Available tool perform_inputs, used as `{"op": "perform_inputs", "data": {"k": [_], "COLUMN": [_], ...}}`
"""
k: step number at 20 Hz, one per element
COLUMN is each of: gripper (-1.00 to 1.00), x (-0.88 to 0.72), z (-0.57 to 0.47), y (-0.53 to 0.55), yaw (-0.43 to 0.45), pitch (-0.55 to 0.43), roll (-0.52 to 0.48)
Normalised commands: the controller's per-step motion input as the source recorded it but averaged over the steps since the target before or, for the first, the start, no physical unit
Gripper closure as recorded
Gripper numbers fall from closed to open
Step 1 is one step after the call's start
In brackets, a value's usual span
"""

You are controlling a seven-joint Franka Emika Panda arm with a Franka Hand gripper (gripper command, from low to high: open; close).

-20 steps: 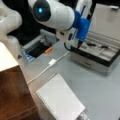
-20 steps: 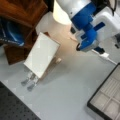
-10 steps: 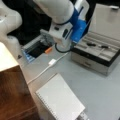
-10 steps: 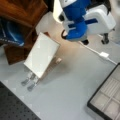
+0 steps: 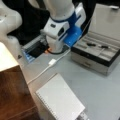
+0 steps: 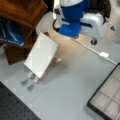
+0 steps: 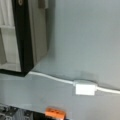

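Note:
My gripper (image 5: 56,47) hangs well above the grey table at the end of the white and blue wrist, also seen in a front view (image 6: 93,37); its fingers do not show in the wrist view. Nothing shows held. Below it runs a white cable with a small white adapter block (image 5: 52,61) (image 6: 103,54) (image 7: 85,89). A small orange piece (image 5: 47,51) (image 7: 55,113) lies by the gripper's base side.
An open grey tool case (image 5: 100,53) (image 7: 27,37) with a black rim stands to a front view's right. A white spiral notebook (image 5: 61,100) (image 6: 41,56) leans on a stand. A wooden box (image 5: 12,87) (image 6: 20,15) sits beside it.
The arm's wrist has moved sideways and turned, at nearly the same height; the notebook, case and cable have stayed in place.

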Motion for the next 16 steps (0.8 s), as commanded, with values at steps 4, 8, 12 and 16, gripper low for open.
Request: {"op": "perform_inputs", "data": {"k": [4, 8, 12, 16], "gripper": [-1.0, -1.0, -1.0, -1.0], "x": [0.09, 0.04, 0.01, 0.0], "z": [-0.06, -0.11, -0.12, -0.05], "y": [-0.1, -0.04, 0.05, 0.11], "yaw": [0.076, 0.03, -0.006, -0.033], "pitch": [-0.028, -0.039, -0.05, -0.052], "roll": [-0.404, -0.395, -0.326, -0.219]}}
